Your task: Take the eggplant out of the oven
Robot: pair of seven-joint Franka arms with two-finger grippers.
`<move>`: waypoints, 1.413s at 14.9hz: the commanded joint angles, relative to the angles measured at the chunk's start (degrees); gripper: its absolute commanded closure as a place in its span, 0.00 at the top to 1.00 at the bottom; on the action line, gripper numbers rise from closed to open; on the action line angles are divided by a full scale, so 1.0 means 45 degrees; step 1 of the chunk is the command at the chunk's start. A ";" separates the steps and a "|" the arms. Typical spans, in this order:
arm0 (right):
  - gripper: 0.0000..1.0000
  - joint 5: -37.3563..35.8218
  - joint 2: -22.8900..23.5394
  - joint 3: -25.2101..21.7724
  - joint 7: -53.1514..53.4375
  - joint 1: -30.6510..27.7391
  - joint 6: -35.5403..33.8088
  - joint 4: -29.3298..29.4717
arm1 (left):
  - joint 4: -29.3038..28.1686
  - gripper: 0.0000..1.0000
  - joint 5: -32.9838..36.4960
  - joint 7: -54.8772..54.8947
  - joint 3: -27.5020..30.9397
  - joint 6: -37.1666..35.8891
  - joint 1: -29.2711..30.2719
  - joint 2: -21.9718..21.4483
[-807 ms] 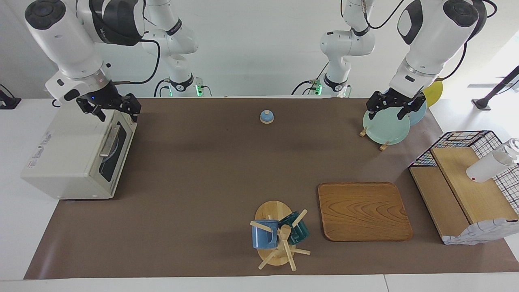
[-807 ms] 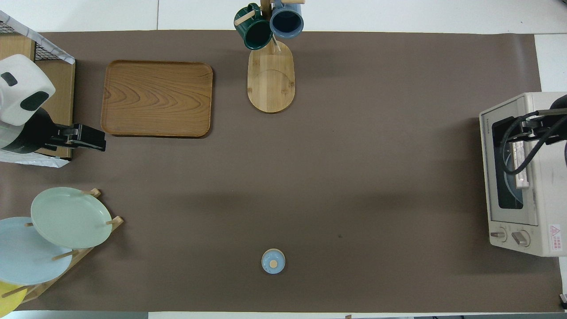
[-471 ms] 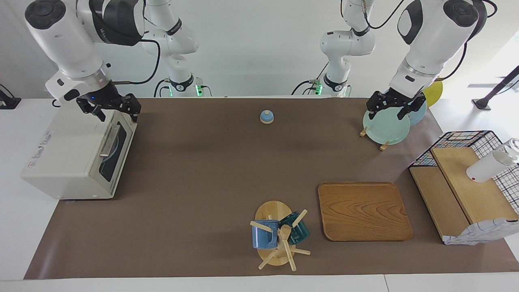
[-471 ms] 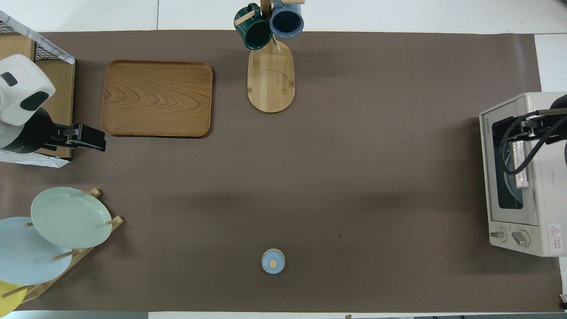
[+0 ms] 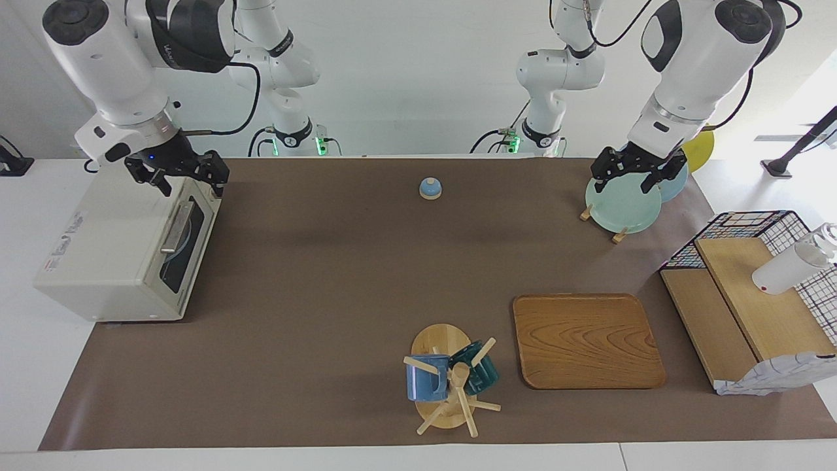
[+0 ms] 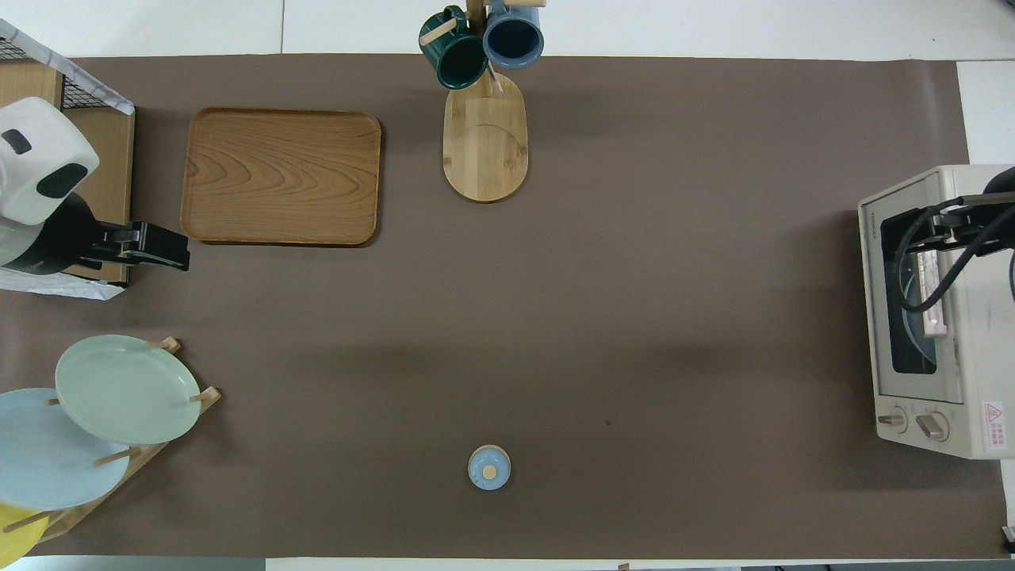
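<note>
The cream-white oven [image 5: 104,255] stands at the right arm's end of the table, its dark glass door [image 5: 189,245] shut, with the silver bar handle [image 5: 174,229] across it. It also shows in the overhead view [image 6: 979,357]. The eggplant is hidden; only a pale round shape shows through the glass. My right gripper [image 5: 187,180] hovers open and empty over the oven's top edge above the door, at the end nearer the robots; in the overhead view [image 6: 951,230] a cable partly covers it. My left gripper [image 5: 631,178] hangs open and empty over the mat between the plate rack and the wooden tray and waits.
A plate rack with a pale green plate [image 5: 621,206] and a blue one stands at the left arm's end. A wooden tray [image 5: 585,340], a mug tree [image 5: 448,383], a small blue knob lid [image 5: 430,188] and a wire shelf basket [image 5: 752,301] are on the brown mat.
The right gripper has shifted very slightly over the oven's top edge. Nothing else has moved.
</note>
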 commanded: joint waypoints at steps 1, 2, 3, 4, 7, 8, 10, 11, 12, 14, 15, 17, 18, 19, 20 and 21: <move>0.00 0.0358 -0.0104 0.0093 -0.0036 -0.0137 0.0144 -0.0280 | 0.0018 1.00 -0.0155 0.0073 -0.0088 0.0041 0.0183 -0.0088; 0.00 0.0378 -0.0163 0.0093 -0.0113 -0.0254 0.0202 -0.0398 | 0.0018 1.00 -0.0155 0.0073 -0.0088 0.0041 0.0183 -0.0088; 0.00 0.0378 -0.0183 0.0093 -0.0230 -0.0293 0.0396 -0.0554 | 0.0018 1.00 -0.0174 0.0073 -0.0088 0.0041 0.0183 -0.0088; 0.00 0.0378 -0.0318 0.0074 -0.0115 -0.0294 0.0707 -0.0884 | 0.0018 1.00 -0.0174 0.0073 -0.0088 0.0041 0.0183 -0.0088; 0.00 -0.0321 -0.0632 0.0035 -0.0114 -0.0274 0.2189 -0.2406 | 0.0018 1.00 -0.0174 0.0073 -0.0088 0.0041 0.0183 -0.0088; 0.00 -0.0847 -0.0613 -0.0004 -0.0153 -0.0487 0.2717 -0.2836 | 0.0018 1.00 -0.0155 0.0073 -0.0088 0.0041 0.0183 -0.0088; 0.00 -0.0970 -0.0593 0.0015 -0.0153 -0.1112 0.3015 -0.3385 | 0.0018 1.00 -0.0155 0.0073 -0.0088 0.0041 0.0183 -0.0088; 0.00 -0.1009 -0.0593 -0.0004 -0.0134 -0.1133 0.3054 -0.3581 | 0.0018 1.00 -0.0155 0.0073 -0.0088 0.0041 0.0183 -0.0088; 0.00 -0.1048 -0.0612 -0.0004 -0.0230 -0.1192 0.3093 -0.3660 | 0.0018 1.00 -0.0155 0.0073 -0.0088 0.0041 0.0183 -0.0088; 0.00 -0.1496 -0.0612 0.0015 -0.0561 -0.1250 0.3229 -0.3777 | 0.0018 1.00 -0.0155 0.0073 -0.0088 0.0041 0.0183 -0.0088; 0.00 -0.1536 -0.0612 -0.0004 -0.0660 -0.1367 0.3462 -0.3952 | 0.0018 1.00 -0.0155 0.0073 -0.0088 0.0041 0.0183 -0.0088; 0.00 -0.1536 -0.0612 0.0015 -0.1088 -0.1660 0.4009 -0.4304 | 0.0018 1.00 -0.0155 0.0073 -0.0088 0.0041 0.0183 -0.0088; 0.00 -0.1536 -0.0632 0.0015 -0.1264 -0.1835 0.4205 -0.4480 | 0.0018 1.00 -0.0174 0.0073 -0.0088 0.0041 0.0183 -0.0088; 0.00 -0.1536 -0.0651 0.0015 -0.1266 -0.1972 0.4284 -0.4636 | 0.0018 1.00 -0.0174 0.0073 -0.0088 0.0041 0.0183 -0.0088; 0.00 -0.1536 -0.0671 0.0015 -0.1286 -0.1993 0.4323 -0.4696 | 0.0018 1.00 -0.0155 0.0073 -0.0088 0.0041 0.0183 -0.0088; 0.00 -0.1536 -0.0652 0.0015 -0.1305 -0.1993 0.4362 -0.4696 | 0.0018 1.00 -0.0155 0.0073 -0.0088 0.0041 0.0183 -0.0088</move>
